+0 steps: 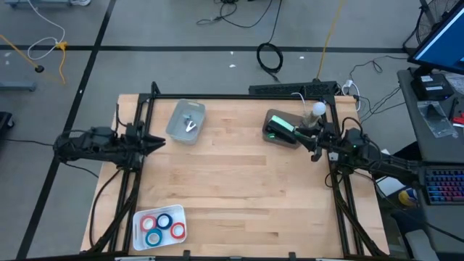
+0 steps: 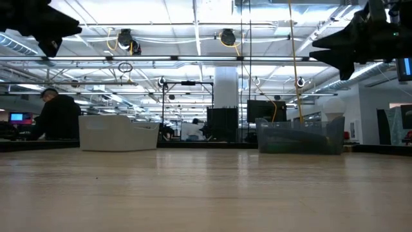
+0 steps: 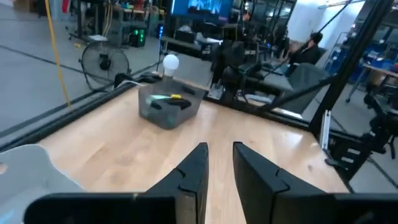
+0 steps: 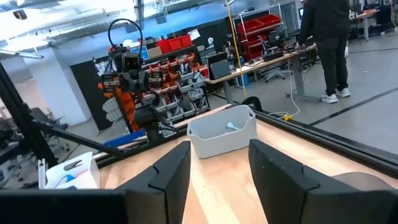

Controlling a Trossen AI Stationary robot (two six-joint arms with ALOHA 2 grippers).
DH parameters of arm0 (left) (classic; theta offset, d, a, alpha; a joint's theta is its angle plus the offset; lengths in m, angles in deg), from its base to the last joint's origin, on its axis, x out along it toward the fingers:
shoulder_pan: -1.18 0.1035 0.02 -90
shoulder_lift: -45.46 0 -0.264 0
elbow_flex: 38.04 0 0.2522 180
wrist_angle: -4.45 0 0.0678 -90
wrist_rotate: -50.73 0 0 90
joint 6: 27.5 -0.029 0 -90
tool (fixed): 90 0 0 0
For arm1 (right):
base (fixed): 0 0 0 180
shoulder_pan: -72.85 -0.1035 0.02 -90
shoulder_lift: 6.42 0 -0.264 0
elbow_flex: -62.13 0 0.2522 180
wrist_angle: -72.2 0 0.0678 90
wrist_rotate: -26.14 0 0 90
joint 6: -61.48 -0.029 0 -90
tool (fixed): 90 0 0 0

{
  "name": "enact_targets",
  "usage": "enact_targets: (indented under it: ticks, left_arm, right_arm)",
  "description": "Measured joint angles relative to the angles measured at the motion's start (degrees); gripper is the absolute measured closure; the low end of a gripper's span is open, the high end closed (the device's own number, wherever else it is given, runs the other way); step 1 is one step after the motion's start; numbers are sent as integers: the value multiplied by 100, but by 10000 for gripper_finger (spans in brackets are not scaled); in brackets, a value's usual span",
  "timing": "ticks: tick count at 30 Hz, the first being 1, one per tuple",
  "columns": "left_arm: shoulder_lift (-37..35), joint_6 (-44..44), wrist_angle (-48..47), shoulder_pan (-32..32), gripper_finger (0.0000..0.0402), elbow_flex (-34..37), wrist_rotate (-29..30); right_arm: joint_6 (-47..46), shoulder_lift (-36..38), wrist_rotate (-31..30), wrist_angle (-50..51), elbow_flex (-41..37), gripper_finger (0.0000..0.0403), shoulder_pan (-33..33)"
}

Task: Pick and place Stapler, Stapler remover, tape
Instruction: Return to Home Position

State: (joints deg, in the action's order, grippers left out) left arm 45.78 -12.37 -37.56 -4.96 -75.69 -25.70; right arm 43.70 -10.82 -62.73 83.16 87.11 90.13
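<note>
High view: tape (image 1: 161, 226) lies flat, holes upward, seemingly inside tray (image 1: 174, 211).

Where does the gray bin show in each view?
High: gray bin, upper left of the table.
Low: left of centre.
Left wrist: only a pale corner close by, likely it.
Right wrist: straight ahead, far off.
Shared landmark: black bin, seen in high, low and left wrist.

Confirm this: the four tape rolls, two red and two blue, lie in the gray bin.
Wrong container. The high view shows the four tape rolls, two red and two blue, lying in the white tray.
</note>
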Motion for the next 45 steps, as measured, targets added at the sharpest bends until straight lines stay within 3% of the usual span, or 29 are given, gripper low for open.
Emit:
enact_targets:
  ticks: [7,14,20,25,32,39,45]
  left_arm:
    - [-2,5,623,-2,323,514,4]
    - [-10,197,1800,-2,323,1483,-40]
    - [-4,158,2389,-2,323,2059,-44]
    - [76,176,2391,-2,323,2069,-118]
    - [78,493,2374,-2,323,2069,-211]
    - [79,-97,2352,-2,323,2071,-893]
    - [79,-141,2365,-2,323,2071,-751]
  right_arm:
    - [45,128,10,445,0,246,-2]
    - [64,123,13,876,0,245,-2]
    - [114,124,6,777,0,245,-2]
    - [70,102,-110,616,-152,245,-2]
    - [-96,106,142,-418,-958,246,-13]
    - [44,109,192,-294,-1016,245,-13]
    - [82,102,180,-228,-1023,245,-13]
